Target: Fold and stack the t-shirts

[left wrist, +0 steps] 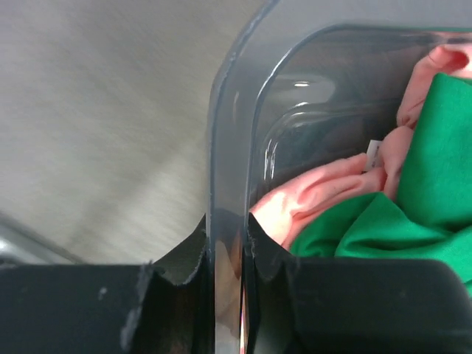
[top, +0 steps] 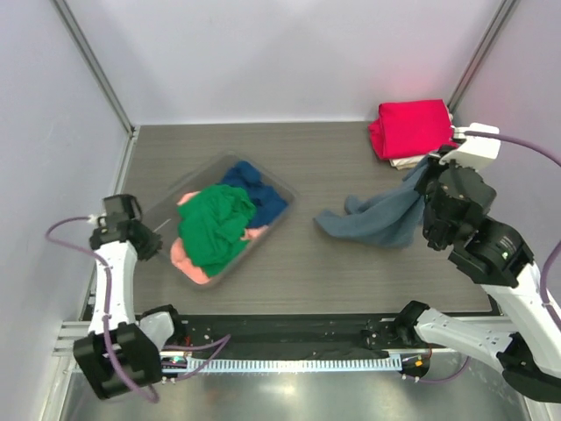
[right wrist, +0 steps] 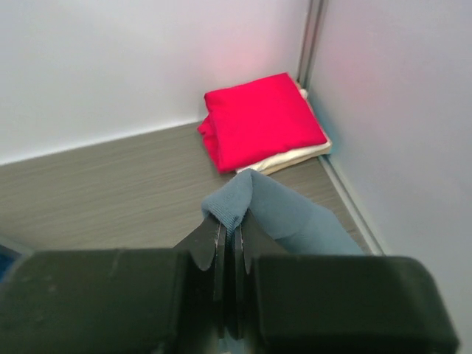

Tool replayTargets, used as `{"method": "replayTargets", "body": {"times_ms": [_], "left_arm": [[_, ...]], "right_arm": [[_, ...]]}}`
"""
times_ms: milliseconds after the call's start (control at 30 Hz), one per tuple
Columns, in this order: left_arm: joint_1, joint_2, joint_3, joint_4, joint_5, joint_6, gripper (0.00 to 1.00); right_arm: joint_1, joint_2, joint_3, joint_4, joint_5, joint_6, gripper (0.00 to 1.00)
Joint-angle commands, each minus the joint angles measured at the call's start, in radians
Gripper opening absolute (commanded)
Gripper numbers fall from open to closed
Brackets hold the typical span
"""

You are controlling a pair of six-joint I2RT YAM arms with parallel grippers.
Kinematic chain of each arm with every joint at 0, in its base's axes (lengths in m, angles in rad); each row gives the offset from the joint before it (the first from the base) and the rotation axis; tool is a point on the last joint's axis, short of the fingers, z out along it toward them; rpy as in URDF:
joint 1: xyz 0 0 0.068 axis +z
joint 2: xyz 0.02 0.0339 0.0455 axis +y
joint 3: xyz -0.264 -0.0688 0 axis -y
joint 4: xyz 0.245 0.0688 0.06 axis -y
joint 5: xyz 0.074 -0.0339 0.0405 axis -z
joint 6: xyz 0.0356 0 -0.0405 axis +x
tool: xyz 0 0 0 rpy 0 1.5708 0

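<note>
Top external shows my right fingers (right wrist: 225, 251) pinching a raised fold of the grey-blue shirt (top: 377, 219), its rest hanging down near the red shirt (top: 412, 127) stacked on the cream shirt (right wrist: 295, 156), while my left fingers (top: 152, 243) clamp the wall of the clear bin (left wrist: 221, 147), which holds the green shirt (top: 215, 224), salmon shirt (top: 188, 263) and navy shirt (top: 259, 197).

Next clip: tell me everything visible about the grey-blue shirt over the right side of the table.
The grey-blue shirt is plain soft cloth, unfolded and hanging in loose folds. Most of it hangs above the wood-grain table, to the right of the bin. One fold is raised and pinched in the right end effector, which is shut on it. It hangs just in front of the folded red shirt stacked on a cream shirt. Whether it touches that stack cannot be told.
</note>
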Motion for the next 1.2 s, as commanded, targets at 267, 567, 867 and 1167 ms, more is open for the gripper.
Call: {"method": "replayTargets", "body": {"times_ms": [267,567,867,1167], "left_arm": [[0.327,-0.224,0.152,-0.271,-0.07,-0.028,0.02],[0.365,-0.374,0.105,-0.268,-0.046,-0.134,1.0],[0.288,-0.306,0.195,-0.046,0.378,-0.075,0.96],[-0.668,0.136,0.376,0.012,-0.173,0.0,0.97]], "right_arm": [[0.003,0.037,-0.047,0.027,-0.296,0.165,0.01],[0.001,0.062,-0.07,-0.007,-0.531,0.219,0.01],[0.003,-0.001,-0.133,-0.015,-0.485,0.214,0.01],[0.003,0.01,-0.112,-0.025,-0.462,0.225,0.01]]}}
